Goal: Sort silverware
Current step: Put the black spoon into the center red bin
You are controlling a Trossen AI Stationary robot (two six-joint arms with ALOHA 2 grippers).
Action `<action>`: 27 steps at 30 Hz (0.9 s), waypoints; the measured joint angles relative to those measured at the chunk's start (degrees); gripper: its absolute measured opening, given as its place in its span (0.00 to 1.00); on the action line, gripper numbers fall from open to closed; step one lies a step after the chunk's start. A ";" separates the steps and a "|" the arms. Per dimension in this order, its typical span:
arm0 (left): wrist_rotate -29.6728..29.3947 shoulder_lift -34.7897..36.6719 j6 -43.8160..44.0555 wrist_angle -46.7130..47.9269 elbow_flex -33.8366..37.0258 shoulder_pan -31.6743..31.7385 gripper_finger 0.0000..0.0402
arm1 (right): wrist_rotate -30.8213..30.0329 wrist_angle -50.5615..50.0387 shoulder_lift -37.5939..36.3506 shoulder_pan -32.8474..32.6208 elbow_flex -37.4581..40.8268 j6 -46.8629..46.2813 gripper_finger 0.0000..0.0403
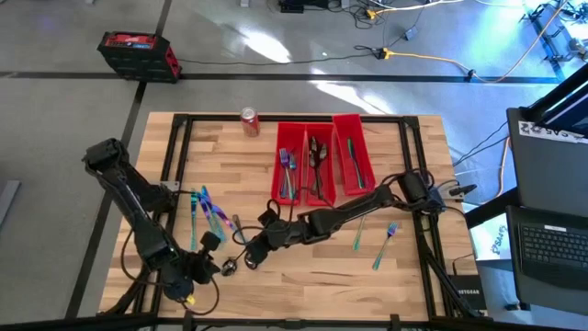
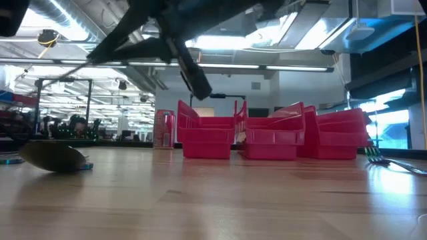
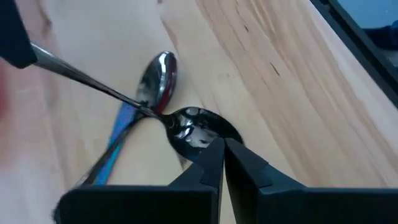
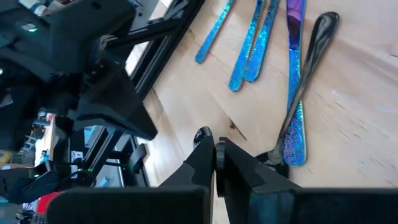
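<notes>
A dark silvery spoon hangs over the near left of the table between my two shut grippers. My left gripper is at its bowl. My right gripper is at the handle's far end. Below them a second spoon lies on the wood against an iridescent knife. More teal-blue silverware lies to the left. Two forks lie to the right. My left gripper pinches the near rim of the spoon's bowl between its fingertips, slanting down from the table's left. The handle runs away from the fingers toward the other gripper, above the spoon lying on the table. My right gripper has a small dark rounded end at its shut fingertips, which looks like the tip of the spoon's handle. The fingers slant down from the table's right. They hide the rest of the handle, so the hold itself does not show.
Three long red bins stand at the far middle with silverware in them. A red soda can stands left of them. Black frame rails run along the table's left and right sides. Bare wood lies along the near edge.
</notes>
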State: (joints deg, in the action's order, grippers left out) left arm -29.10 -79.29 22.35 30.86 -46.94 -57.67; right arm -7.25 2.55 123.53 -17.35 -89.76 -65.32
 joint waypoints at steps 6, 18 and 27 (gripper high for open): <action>-3.90 0.46 2.88 4.78 -0.02 -1.93 0.00 | 0.47 -1.99 -1.93 -0.06 -0.02 0.39 0.00; -14.56 0.44 10.95 1.68 6.13 -5.43 0.00 | -2.41 -10.04 -8.28 -0.37 -0.07 4.18 0.00; -17.62 0.44 20.17 -4.97 9.60 -9.73 0.00 | -9.11 -19.60 -14.88 -1.63 -0.13 6.18 0.00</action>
State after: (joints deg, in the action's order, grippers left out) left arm -46.73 -78.85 42.52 25.89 -37.34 -67.40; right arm -16.36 -17.05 108.65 -18.98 -89.89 -59.14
